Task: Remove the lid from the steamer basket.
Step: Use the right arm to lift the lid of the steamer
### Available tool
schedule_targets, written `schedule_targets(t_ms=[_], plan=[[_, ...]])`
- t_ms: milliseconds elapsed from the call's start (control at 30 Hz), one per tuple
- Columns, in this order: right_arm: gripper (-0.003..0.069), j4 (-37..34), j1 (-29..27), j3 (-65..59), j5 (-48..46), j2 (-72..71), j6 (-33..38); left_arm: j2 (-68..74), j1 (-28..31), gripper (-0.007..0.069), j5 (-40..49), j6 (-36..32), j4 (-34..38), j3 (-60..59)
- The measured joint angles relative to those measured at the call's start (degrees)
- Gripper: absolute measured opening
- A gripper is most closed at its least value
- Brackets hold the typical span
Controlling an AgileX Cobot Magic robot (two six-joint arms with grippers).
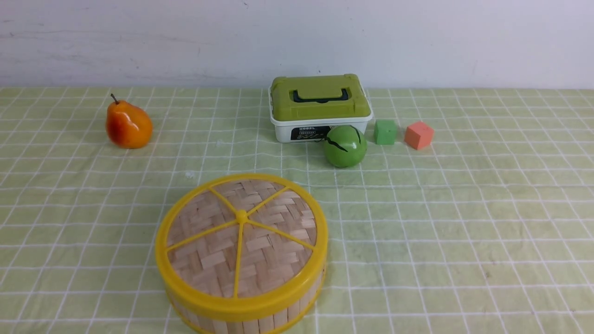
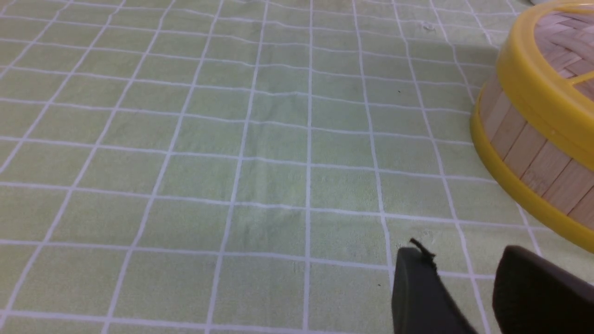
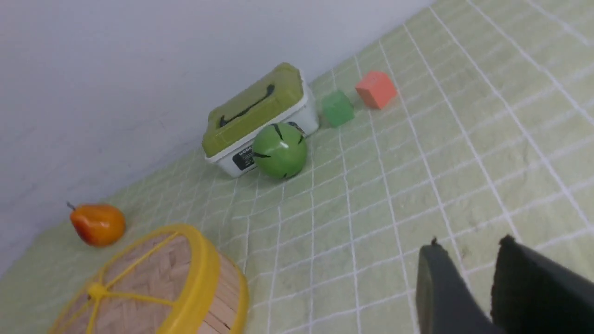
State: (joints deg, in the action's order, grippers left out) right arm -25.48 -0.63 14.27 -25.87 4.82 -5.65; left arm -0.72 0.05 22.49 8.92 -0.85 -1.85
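- Lid (image 1: pixel 241 232) — seated on steamer basket (image 1: pixel 260 320), near-left of centre on surface (image 1: pixel 464 222).
- Left gripper (image 2: pixel 464 262) — fingers parted, empty; basket just beside, judged the nearer arm.
- Right gripper (image 3: pixel 469 248): fingers parted, empty; basket well apart.

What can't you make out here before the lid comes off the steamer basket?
Inside of the steamer basket: covered by the lid in all three views.
Its near base: cut off by the front view's bottom edge.
Label text on the white box: too small, partly behind the green ball.
Left gripper, right gripper: only fingertips show, each in its wrist view; front view shows neither.
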Motion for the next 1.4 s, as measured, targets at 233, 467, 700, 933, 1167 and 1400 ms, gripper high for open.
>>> schedule_targets(t_ms=[233,467,700,933,1167,1400], plan=[[-0.002,4.8,0.1,31.9,-26.6,26.0,23.3,0.0,0.0,0.0239,0.0,0.0,0.0,0.0],[-0.0008,6.3,10.5,52.1,-38.5,45.9,29.0,0.0,0.0,0.0239,0.0,0.0,0.0,0.0],[-0.0003,14.8,26.0,63.9,-44.8,65.6,25.4,0.0,0.0,0.0239,0.0,0.0,0.0,0.0],[0.0002,18.2,35.5,79.1,-45.6,84.3,22.5,0.0,0.0,0.0239,0.0,0.0,0.0,0.0],[0.0021,18.3,41.9,94.2,-45.6,99.5,21.9,0.0,0.0,0.0239,0.0,0.0,0.0,0.0],[0.0151,18.2,45.4,107.0,-45.6,111.8,18.8,0.0,0.0,0.0239,0.0,0.0,0.0,0.0]])
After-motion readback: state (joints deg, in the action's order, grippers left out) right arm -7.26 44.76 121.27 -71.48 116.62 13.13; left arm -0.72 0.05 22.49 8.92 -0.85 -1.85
